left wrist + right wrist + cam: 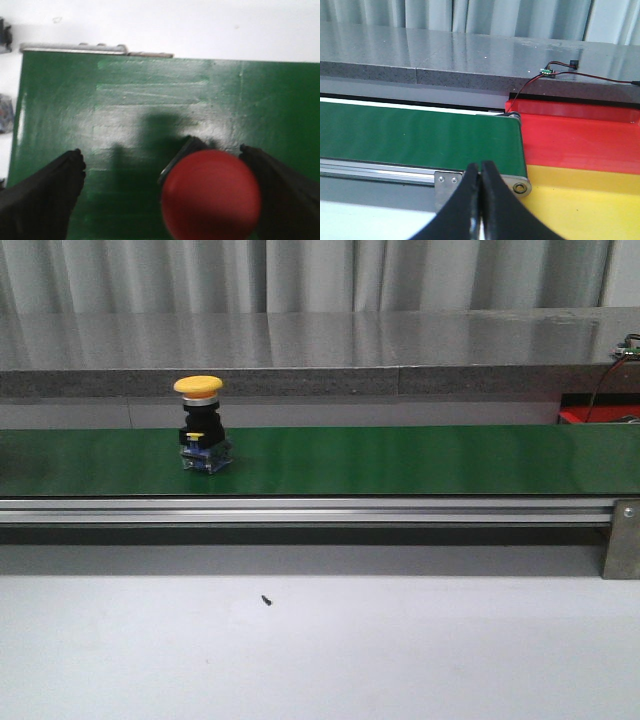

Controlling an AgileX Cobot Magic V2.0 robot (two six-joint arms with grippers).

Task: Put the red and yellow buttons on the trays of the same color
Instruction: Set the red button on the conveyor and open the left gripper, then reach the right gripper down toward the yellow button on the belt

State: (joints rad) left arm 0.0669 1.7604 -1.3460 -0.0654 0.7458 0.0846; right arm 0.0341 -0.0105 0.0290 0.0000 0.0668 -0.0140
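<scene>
Buttons on the green belt, trays at its end

The green conveyor belt (400, 460) spans the frame; red tray (580, 135) and yellow tray (585, 200) sit lower right. A yellow button (200, 430) stands left of centre. The left end effector (165, 192) gapes wide around a red button (211, 195); the right end effector (481, 200) is pinched closed, empty. No legible writing.

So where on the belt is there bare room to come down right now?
Belt is bare from the yellow button rightward to its end. Left of the button, a shorter bare strip. Under the left gripper, a red button fills the gap.
</scene>
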